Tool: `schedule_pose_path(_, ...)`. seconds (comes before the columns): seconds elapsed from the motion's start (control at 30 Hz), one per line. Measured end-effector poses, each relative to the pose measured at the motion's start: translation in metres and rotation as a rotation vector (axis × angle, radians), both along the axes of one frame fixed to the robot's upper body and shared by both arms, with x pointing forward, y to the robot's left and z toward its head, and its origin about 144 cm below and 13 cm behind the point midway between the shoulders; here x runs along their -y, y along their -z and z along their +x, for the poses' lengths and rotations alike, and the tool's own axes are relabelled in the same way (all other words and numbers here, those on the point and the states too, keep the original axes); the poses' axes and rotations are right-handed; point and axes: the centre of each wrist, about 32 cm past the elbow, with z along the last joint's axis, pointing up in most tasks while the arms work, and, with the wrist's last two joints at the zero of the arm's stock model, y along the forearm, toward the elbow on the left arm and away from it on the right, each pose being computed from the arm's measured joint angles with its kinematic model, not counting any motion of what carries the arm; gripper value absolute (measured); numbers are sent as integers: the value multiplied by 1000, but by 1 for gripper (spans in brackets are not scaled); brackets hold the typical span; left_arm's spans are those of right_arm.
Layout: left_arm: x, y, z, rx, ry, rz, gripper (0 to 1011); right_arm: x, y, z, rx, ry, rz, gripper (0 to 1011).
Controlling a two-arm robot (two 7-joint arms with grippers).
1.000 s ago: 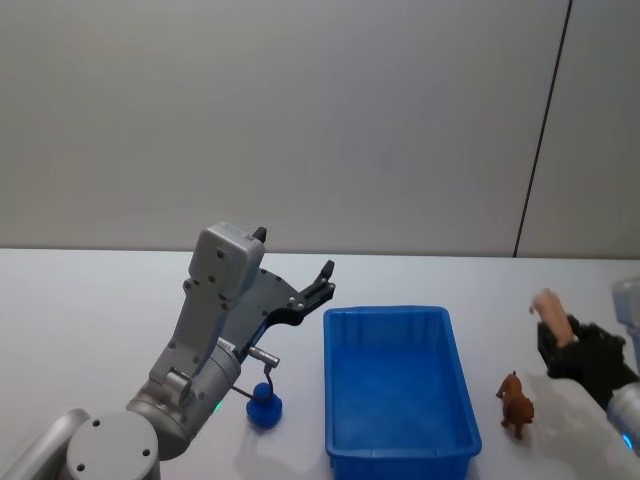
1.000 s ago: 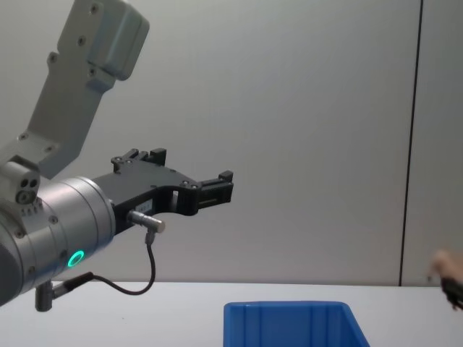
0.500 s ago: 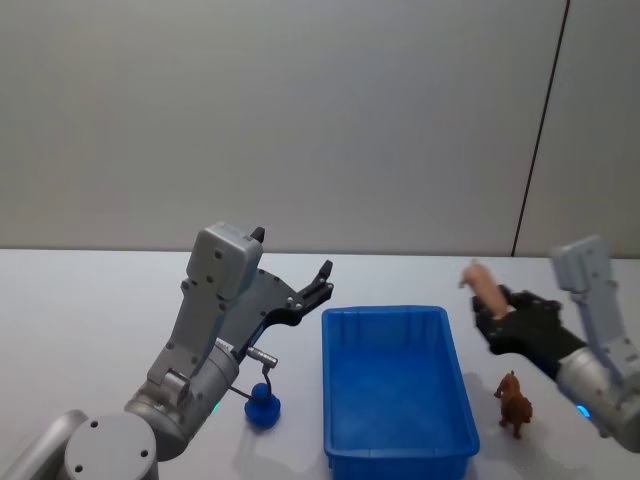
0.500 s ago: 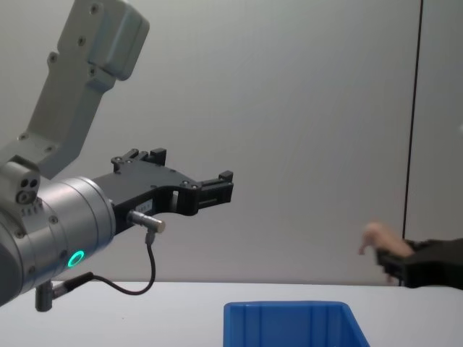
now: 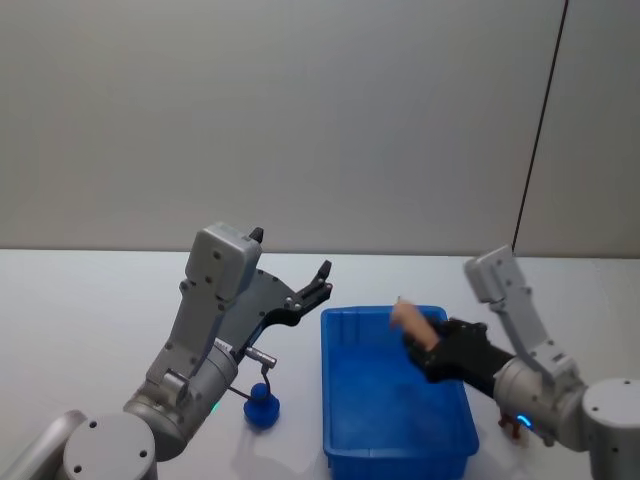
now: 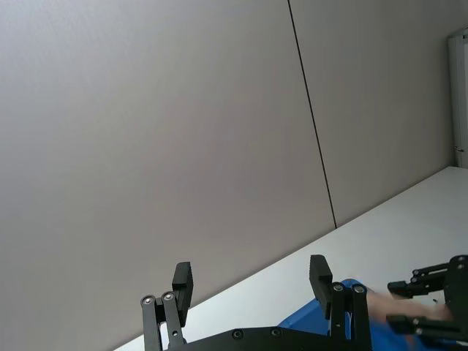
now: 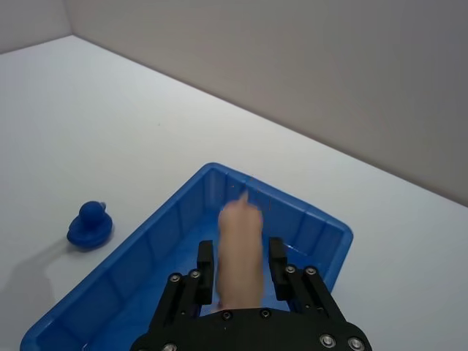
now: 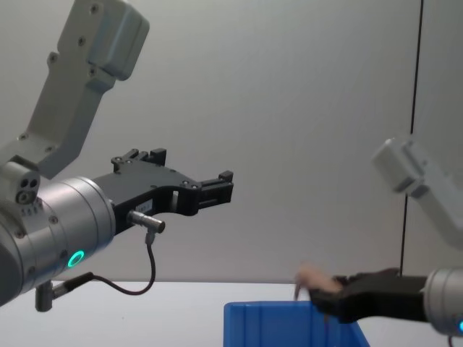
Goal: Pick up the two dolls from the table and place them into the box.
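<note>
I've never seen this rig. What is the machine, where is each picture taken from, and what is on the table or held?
It is a robot with two arms ending in jaws. One picture looks down from its head, one forward from its chest, one from each wrist. The left arm is raised left of the box, jaws open. The right arm reaches over the box, jaws shut on a blurred pink thing. A blue doll sits on the white table.

We held our grey left arm (image 5: 205, 330) raised and bent, its black left tool (image 5: 292, 255) pointing forward, fingers spread and empty. Our grey right arm (image 5: 520, 320) stretched forward and inward, its black right tool (image 7: 241, 243) clamped on a pale pink elongated doll (image 7: 240, 223).
</note>
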Motion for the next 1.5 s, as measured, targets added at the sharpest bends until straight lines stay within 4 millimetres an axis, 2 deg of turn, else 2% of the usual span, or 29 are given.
schedule_pose_path(0.13,0,0,0,0,0,0,1003,-6,2,2,-25,-12,-11,490)
schedule_pose_path(0.2,0,0,0,0,0,0,1003,-8,4,3,-35,-17,-16,591)
schedule_pose_path(0.37,0,0,0,0,0,0,1003,-11,5,3,-43,-19,-22,734)
schedule_pose_path(0.6,0,0,0,0,0,0,1003,-6,5,-1,-26,14,-23,942)
schedule_pose_path(0.7,0,0,0,0,0,0,1003,-1,5,-6,-15,41,-18,999)
schedule_pose_path(1.2,0,0,0,0,0,0,1003,41,10,-33,-18,206,0,1001)
schedule_pose_path(1.5,0,0,0,0,0,0,1003,57,20,-43,-66,262,-11,1001)
